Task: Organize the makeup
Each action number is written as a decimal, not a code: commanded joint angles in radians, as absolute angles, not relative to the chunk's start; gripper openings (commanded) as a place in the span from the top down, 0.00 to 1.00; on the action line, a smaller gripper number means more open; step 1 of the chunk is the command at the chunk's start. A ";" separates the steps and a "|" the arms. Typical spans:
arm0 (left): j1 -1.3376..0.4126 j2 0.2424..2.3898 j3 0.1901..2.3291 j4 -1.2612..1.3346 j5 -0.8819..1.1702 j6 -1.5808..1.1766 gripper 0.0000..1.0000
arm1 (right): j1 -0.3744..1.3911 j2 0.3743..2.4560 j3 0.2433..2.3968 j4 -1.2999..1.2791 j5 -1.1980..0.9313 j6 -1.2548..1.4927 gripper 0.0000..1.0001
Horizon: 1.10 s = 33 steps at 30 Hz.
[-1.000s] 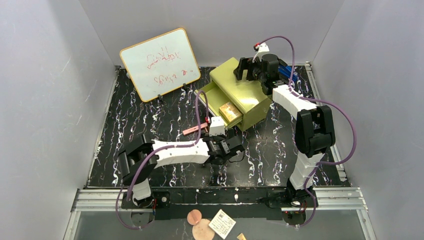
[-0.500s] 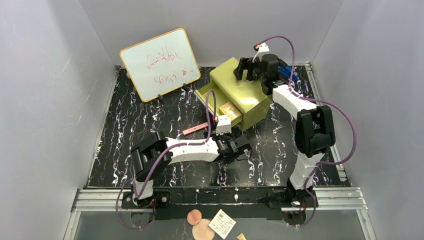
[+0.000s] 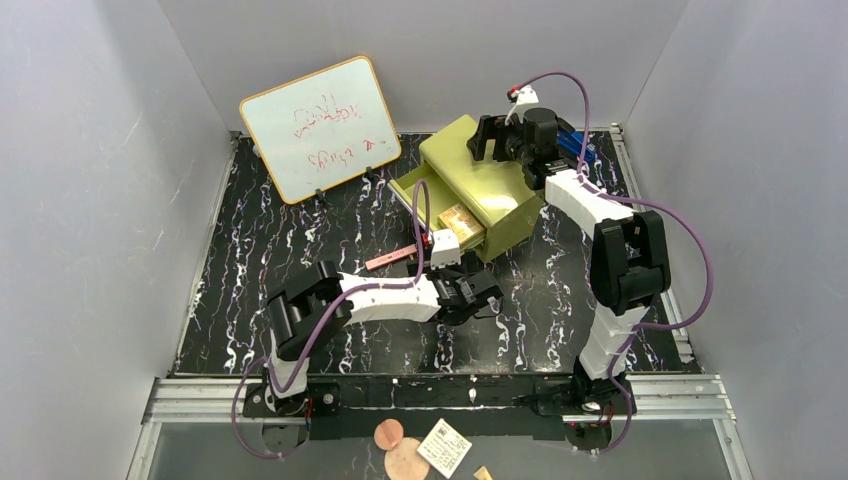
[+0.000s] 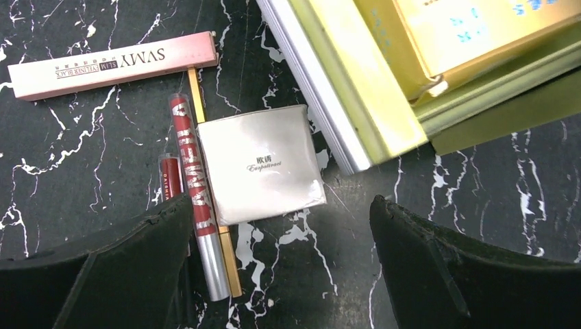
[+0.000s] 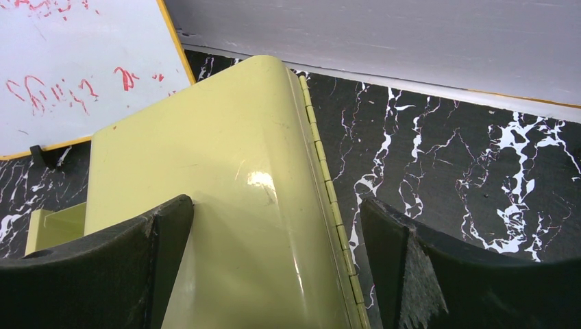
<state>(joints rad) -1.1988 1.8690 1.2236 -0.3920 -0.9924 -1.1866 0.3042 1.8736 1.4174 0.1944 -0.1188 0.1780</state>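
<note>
In the left wrist view the makeup lies on the black marbled table: a thin pink case (image 4: 109, 65), a small white square box (image 4: 264, 164), a red pencil with a silver end (image 4: 195, 185), a tan pencil (image 4: 231, 264) and a dark-red stub (image 4: 170, 177). My left gripper (image 4: 281, 205) hovers open just above the white box, holding nothing. A tan-orange palette (image 4: 473, 27) sits in the open drawer of the olive-yellow chest (image 3: 490, 185). From above, the pink case (image 3: 390, 259) shows beside the left gripper (image 3: 470, 295). My right gripper (image 5: 274, 205) stands open over the chest's hinged rear edge (image 5: 226, 171).
A whiteboard (image 3: 320, 128) with red writing leans at the back left. Grey walls enclose the table on three sides. Round discs and a card (image 3: 420, 450) lie below the front rail. The open drawer's rim (image 4: 329, 89) lies close to the right of the white box.
My left arm has stretched to the right and a little toward the chest, still open. The right arm and the makeup have not moved.
</note>
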 commanded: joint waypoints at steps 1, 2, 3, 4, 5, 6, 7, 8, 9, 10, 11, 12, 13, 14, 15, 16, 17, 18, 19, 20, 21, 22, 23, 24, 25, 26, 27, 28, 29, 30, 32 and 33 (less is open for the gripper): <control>-1.176 1.887 1.208 -0.372 -1.085 -1.205 0.03 | 0.307 2.005 1.310 -0.200 -0.099 0.129 0.01; -1.173 1.889 1.205 -0.370 -1.087 -1.207 0.03 | 0.307 2.005 1.310 -0.199 -0.098 0.130 0.01; -1.170 1.890 1.200 -0.361 -1.088 -1.207 0.03 | 0.307 2.004 1.309 -0.199 -0.097 0.130 0.01; -1.166 1.891 1.195 -0.356 -1.090 -1.207 0.03 | 0.307 2.006 1.309 -0.199 -0.097 0.130 0.01; -1.162 1.892 1.191 -0.351 -1.091 -1.207 0.04 | 0.307 2.006 1.308 -0.199 -0.097 0.130 0.01; -1.158 1.893 1.188 -0.347 -1.094 -1.207 0.05 | 0.306 2.008 1.308 -0.200 -0.096 0.130 0.01; -1.156 1.893 1.185 -0.345 -1.098 -1.207 0.07 | 0.307 2.009 1.308 -0.200 -0.097 0.130 0.01; -1.153 1.894 1.183 -0.341 -1.103 -1.207 0.08 | 0.307 2.009 1.308 -0.200 -0.098 0.129 0.01; -1.151 1.894 1.180 -0.336 -1.108 -1.206 0.11 | 0.307 2.012 1.309 -0.200 -0.099 0.129 0.01; -1.150 1.892 1.179 -0.332 -1.111 -1.204 0.13 | 0.307 2.015 1.311 -0.202 -0.101 0.129 0.01; -1.149 1.892 1.177 -0.326 -1.115 -1.200 0.16 | 0.307 2.017 1.314 -0.205 -0.100 0.129 0.01; -1.149 1.892 1.178 -0.318 -1.116 -1.195 0.19 | 0.307 2.019 1.316 -0.205 -0.102 0.129 0.01; -1.149 1.892 1.179 -0.315 -1.117 -1.190 0.23 | 0.307 2.021 1.316 -0.207 -0.103 0.128 0.01; -1.149 1.891 1.180 -0.310 -1.118 -1.185 0.27 | 0.307 2.023 1.317 -0.206 -0.104 0.129 0.01; -1.149 1.892 1.179 -0.303 -1.118 -1.181 0.32 | 0.307 2.025 1.318 -0.207 -0.105 0.129 0.01; -1.149 1.893 1.180 -0.298 -1.118 -1.177 0.38 | 0.306 2.027 1.319 -0.208 -0.105 0.129 0.01; -1.149 1.894 1.181 -0.296 -1.119 -1.174 0.45 | 0.307 2.029 1.319 -0.209 -0.106 0.129 0.01; -1.149 1.897 1.182 -0.296 -1.120 -1.172 0.52 | 0.307 2.029 1.319 -0.209 -0.106 0.128 0.01; -1.149 1.901 1.184 -0.296 -1.121 -1.171 0.61 | 0.307 2.029 1.319 -0.209 -0.107 0.126 0.01; -1.149 1.904 1.185 -0.297 -1.121 -1.169 0.72 | 0.307 2.029 1.319 -0.210 -0.107 0.125 0.01; -1.149 1.907 1.186 -0.301 -1.121 -1.169 0.81 | 0.307 2.029 1.319 -0.209 -0.107 0.124 0.01; -1.149 1.911 1.189 -0.307 -1.122 -1.172 0.90 | 0.307 2.029 1.319 -0.208 -0.107 0.123 0.01; -1.148 1.916 1.193 -0.316 -1.125 -1.179 0.97 | 0.307 2.029 1.319 -0.208 -0.107 0.123 0.01; -1.147 1.919 1.197 -0.330 -1.126 -1.186 1.00 | 0.307 2.031 1.319 -0.209 -0.109 0.123 0.01; -1.147 1.920 1.202 -0.342 -1.128 -1.193 1.00 | 0.307 2.031 1.319 -0.208 -0.109 0.123 0.01; -1.147 1.921 1.204 -0.353 -1.131 -1.198 1.00 | 0.306 2.032 1.319 -0.208 -0.110 0.123 0.01; -1.147 1.918 1.205 -0.361 -1.134 -1.203 1.00 | 0.306 2.033 1.319 -0.208 -0.110 0.122 0.01; -1.147 1.914 1.205 -0.372 -1.137 -1.206 1.00 | 0.307 2.035 1.319 -0.208 -0.111 0.123 0.01; -1.147 1.909 1.206 -0.379 -1.140 -1.211 1.00 | 0.306 2.035 1.320 -0.209 -0.112 0.123 0.01; -1.147 1.905 1.207 -0.388 -1.142 -1.216 1.00 | 0.306 2.037 1.321 -0.209 -0.113 0.123 0.01; -1.147 1.892 1.211 -0.404 -1.143 -1.223 1.00 | 0.307 2.037 1.321 -0.210 -0.115 0.123 0.01; -1.147 1.883 1.211 -0.415 -1.144 -1.228 1.00 | 0.307 2.038 1.321 -0.210 -0.115 0.123 0.01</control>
<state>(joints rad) -1.1534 1.9045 1.1938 -0.3241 -1.0542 -1.1988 0.3027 1.8881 1.4242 0.1928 -0.1390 0.1757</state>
